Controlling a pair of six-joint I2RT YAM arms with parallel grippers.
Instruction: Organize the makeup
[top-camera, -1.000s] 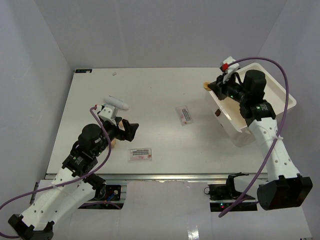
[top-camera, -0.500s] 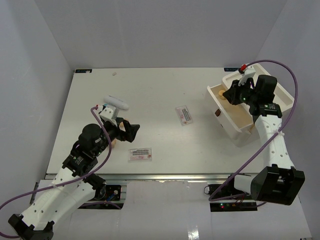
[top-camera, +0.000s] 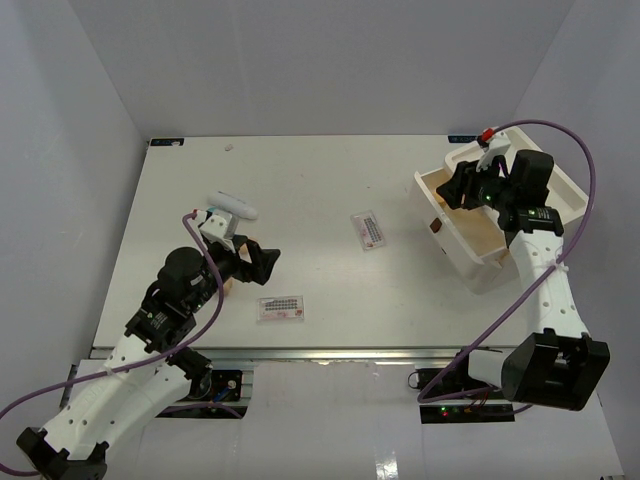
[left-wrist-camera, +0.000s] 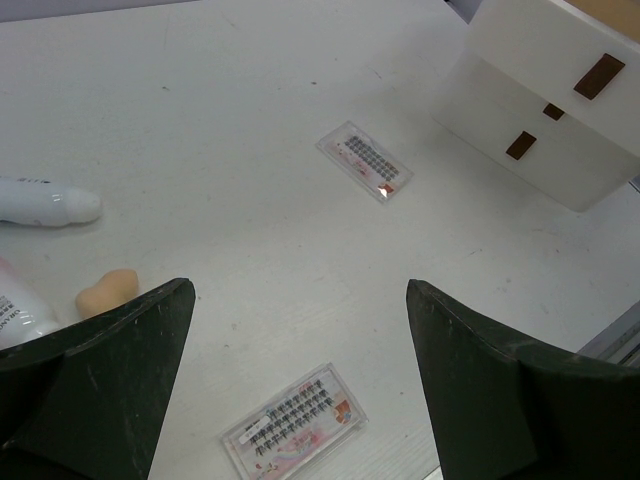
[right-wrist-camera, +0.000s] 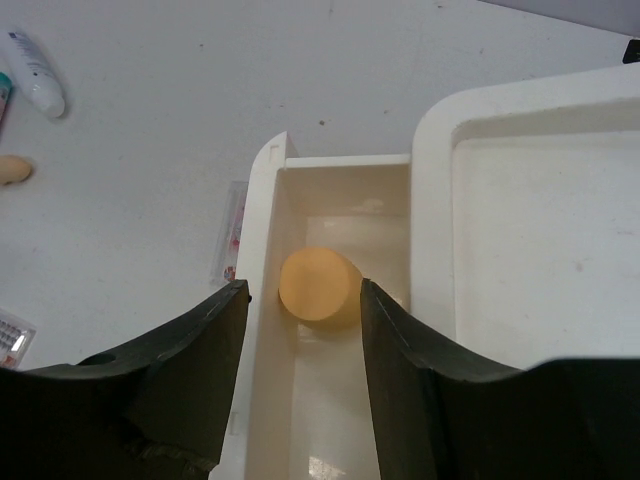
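My right gripper (right-wrist-camera: 303, 290) hovers open over the white bin (top-camera: 560, 190). Below its jaws a tan sponge (right-wrist-camera: 318, 284) lies loose in the bin's narrow left compartment. My left gripper (left-wrist-camera: 298, 290) is wide open above the table, holding nothing. Under it lies a clear packet with rows of dark dots (left-wrist-camera: 295, 420), and a second packet (left-wrist-camera: 365, 160) lies mid-table. A white tube (left-wrist-camera: 45, 202) and another tan sponge (left-wrist-camera: 108, 290) rest to the left of that gripper. In the top view, my left gripper (top-camera: 262, 258) is near the front packet (top-camera: 282, 308).
The bin (left-wrist-camera: 545, 130) stands at the table's right side, its wide compartment (right-wrist-camera: 540, 250) bare. Grey walls close in the back and sides. Part of another tube (left-wrist-camera: 12, 312) shows at the left edge of the left wrist view.
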